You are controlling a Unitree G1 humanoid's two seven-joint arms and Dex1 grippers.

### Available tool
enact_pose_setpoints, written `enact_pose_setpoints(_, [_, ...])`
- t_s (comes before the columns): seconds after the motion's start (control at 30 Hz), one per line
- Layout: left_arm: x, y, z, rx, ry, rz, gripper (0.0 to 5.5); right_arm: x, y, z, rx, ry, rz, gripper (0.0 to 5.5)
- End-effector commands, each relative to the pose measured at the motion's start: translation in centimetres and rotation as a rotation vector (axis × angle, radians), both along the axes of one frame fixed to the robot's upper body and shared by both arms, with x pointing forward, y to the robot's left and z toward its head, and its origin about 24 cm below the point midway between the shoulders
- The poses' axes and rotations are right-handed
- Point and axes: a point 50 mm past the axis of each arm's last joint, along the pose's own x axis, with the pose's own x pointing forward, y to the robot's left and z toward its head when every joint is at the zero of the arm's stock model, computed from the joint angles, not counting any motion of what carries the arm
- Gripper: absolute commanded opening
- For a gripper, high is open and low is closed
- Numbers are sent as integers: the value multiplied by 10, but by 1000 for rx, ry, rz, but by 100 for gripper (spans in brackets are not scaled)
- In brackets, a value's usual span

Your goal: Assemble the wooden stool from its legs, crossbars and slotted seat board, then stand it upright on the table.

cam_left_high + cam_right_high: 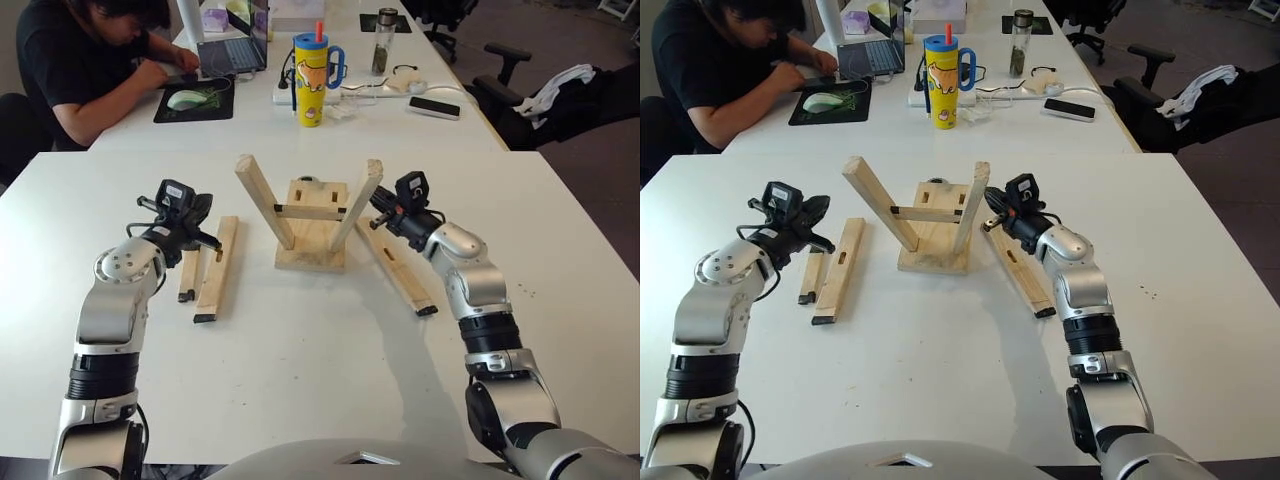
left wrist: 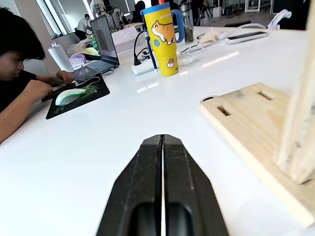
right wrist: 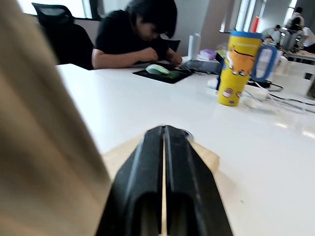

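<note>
Left eye view: the seat board [image 1: 311, 258] lies flat at table centre, underside up. Two legs are plugged in and lean apart, one at its 10 o'clock [image 1: 264, 200] and one at its 2 o'clock [image 1: 358, 205], tied by a crossbar [image 1: 310, 211]. So I judge the job about half done, with one leg pair seated and the second pair pending.

Loose parts: a slotted leg [image 1: 218, 268] lies flat at 9 o'clock of the board. A thinner stick [image 1: 189, 275] lies just beside it, farther out; leg or crossbar, I cannot tell. Another slotted leg [image 1: 400, 268] lies flat at 3 o'clock of the board, running toward 5 o'clock.

My left gripper [image 2: 162, 140] has its fingers pressed together on nothing and hangs over the far ends of the 9 o'clock parts. My right gripper [image 3: 164, 130] is also pressed together and empty, just beside the 2 o'clock leg; I cannot tell whether it touches.

Next move, as I judge it: spread one gripper, pinch a loose leg near its middle, tip it up and seat its peg in a free slot.

The wood is pale, square-cut and plain. The loose legs have dark caps at their near ends. The board shows open slots at its far edge in the left wrist view.

A yellow mug [image 1: 311, 78] stands well apart at 12 o'clock.
</note>
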Motion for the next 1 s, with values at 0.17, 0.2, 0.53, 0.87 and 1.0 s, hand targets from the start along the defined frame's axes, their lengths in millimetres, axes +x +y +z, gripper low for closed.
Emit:
enact_pose_setpoints(0.17, [21, 50, 39, 190, 109, -18, 2, -29, 52, -11, -21, 5, 262, 0])
enact_pose_setpoints(0.2, [22, 57, 44, 207, 134, -24, 2, -33, 59, -12, -21, 8, 284, 0])
enact_pose_setpoints(0.53, [25, 62, 39, 122, 164, -97, 2, -40, 71, -4, -52, 12, 251, 0])
enact_pose_setpoints(0.87, [-20, 33, 18, 46, 411, -566, 2, 3, 3, -46, -299, 114, 35, 0])
enact_pose_setpoints(1.0, [-43, 15, 2, 38, 546, -704, 2, 7, 2, -59, -319, 129, 61, 0])
